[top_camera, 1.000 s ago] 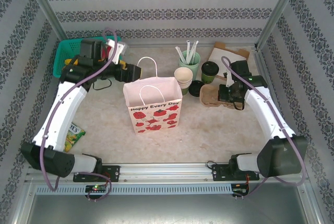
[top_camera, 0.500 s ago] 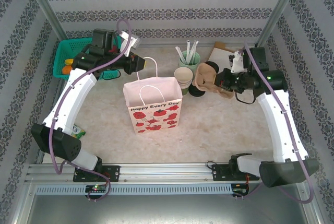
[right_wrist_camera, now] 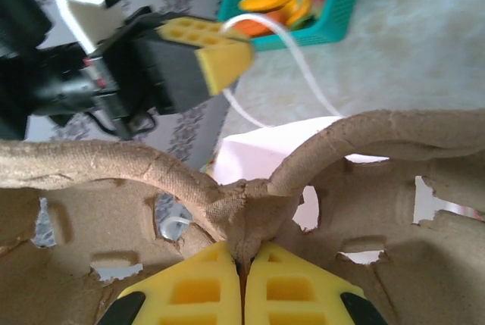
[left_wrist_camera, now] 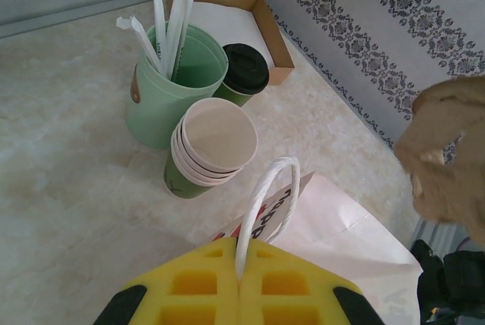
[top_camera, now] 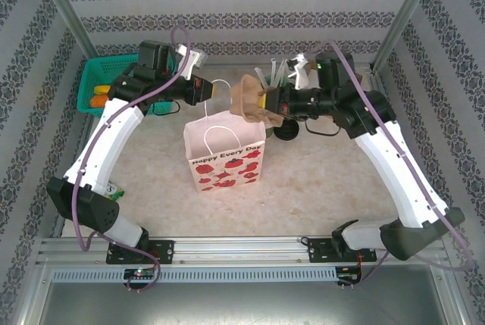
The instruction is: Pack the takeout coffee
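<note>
Takeout coffee (left_wrist_camera: 244, 73) upright on worktop (left_wrist_camera: 68, 158), black lid on, just behind stack of lidless cups (left_wrist_camera: 214, 142) and beside mint-green straw cup (left_wrist_camera: 173, 86), well outside the paper bag (top_camera: 225, 152). Left claw (left_wrist_camera: 241, 264) clenched on bag's white handle (left_wrist_camera: 267, 196), loop pulled up. Right claw (right_wrist_camera: 242, 264) clenched on centre ridge of brown pulp cup carrier (top_camera: 250, 100), held in the air close by bag's open top. Bag upright mid-worktop.
</note>
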